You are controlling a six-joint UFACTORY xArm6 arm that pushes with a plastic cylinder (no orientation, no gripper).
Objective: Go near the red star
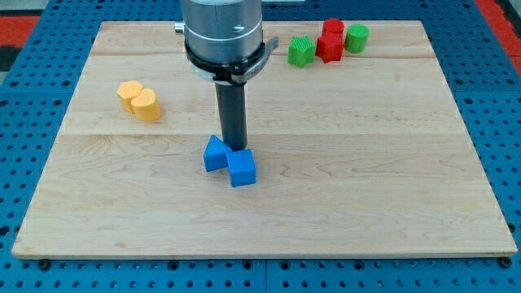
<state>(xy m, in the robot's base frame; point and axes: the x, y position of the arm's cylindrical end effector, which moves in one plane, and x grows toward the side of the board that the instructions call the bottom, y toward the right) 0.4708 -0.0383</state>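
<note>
The red star (329,49) lies near the view's top right, between a green star (301,51) on its left and a green cylinder (356,37) on its right, with a red block (333,28) just above it. My tip (235,147) is at the board's middle, far below and left of the red star. It stands right behind two blue blocks, a blue triangle-like block (215,153) and a blue cube (242,168), touching or nearly touching them.
Two yellow blocks (138,99) sit together at the view's left. The wooden board (407,179) lies on a blue perforated table. The arm's grey body (222,32) hangs over the board's top middle.
</note>
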